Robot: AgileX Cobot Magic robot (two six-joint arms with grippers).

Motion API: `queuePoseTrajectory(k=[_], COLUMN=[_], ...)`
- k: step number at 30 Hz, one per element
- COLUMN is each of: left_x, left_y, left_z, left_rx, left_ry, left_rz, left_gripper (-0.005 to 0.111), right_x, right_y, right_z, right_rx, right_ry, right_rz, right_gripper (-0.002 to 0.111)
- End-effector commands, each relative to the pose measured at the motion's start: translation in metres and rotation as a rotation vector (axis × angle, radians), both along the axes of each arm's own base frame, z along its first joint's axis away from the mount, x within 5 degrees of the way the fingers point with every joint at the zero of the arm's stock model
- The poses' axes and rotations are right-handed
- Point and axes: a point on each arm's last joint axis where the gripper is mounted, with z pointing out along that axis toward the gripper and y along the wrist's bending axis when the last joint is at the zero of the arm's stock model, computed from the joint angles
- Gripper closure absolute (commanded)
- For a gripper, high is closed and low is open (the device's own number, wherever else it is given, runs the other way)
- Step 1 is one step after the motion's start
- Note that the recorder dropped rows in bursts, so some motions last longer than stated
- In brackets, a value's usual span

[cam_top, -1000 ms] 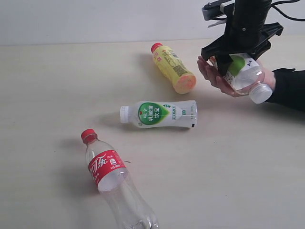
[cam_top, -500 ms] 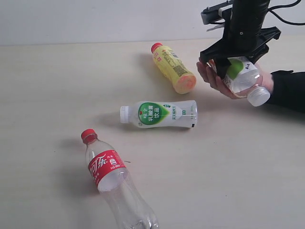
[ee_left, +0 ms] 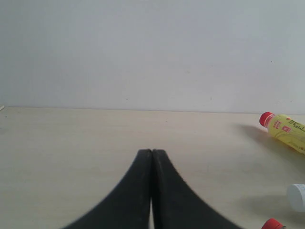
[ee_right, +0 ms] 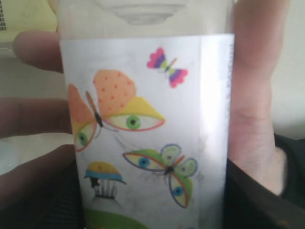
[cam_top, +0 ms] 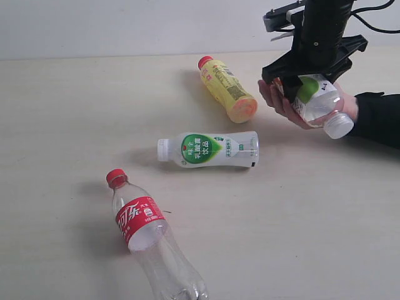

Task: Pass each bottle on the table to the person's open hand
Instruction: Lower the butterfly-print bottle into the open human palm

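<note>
The printed bottle [cam_top: 319,99] has hardly shifted and lies in the person's hand [cam_top: 279,100], with the right gripper [cam_top: 308,81] over it (gripping or released, I cannot tell). This handover looks nearly done. The left gripper [ee_left: 151,162] is clenched on nothing, and three bottles [cam_top: 209,150] wait left of the hand.

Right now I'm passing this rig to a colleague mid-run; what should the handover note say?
Left gripper: shut, empty, over the table.
Right gripper: shut on the clear printed-label bottle, with the person's hand wrapped around it.
Lying on the table: yellow bottle, white bottle, red-label bottle.
Done: none fully released yet.
Left: release this one, then hand over the other three.
</note>
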Motion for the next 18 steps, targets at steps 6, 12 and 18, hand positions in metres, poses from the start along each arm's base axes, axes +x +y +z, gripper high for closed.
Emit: queuePoseTrajectory(k=[6, 12, 18], left_x=[-0.0004, -0.0004, -0.0004], left_y=[-0.0004, -0.0004, -0.0004], left_z=[0.0001, 0.0001, 0.0001], left_rx=[-0.007, -0.007, -0.007], left_ry=[-0.005, -0.005, -0.005], left_rz=[-0.006, -0.006, -0.006], left_gripper=[0.106, 0.106, 0.106], right_x=[0.0045, 0.0051, 0.0061], right_y=[-0.0013, -0.0023, -0.0023], right_z=[0.0010, 0.0013, 0.0015], right_rx=[-0.014, -0.027, -0.028], right_ry=[-0.032, -0.038, -0.048], right_rz=[0.027, 0.034, 0.038], right_gripper=[0.034, 0.032, 0.032])
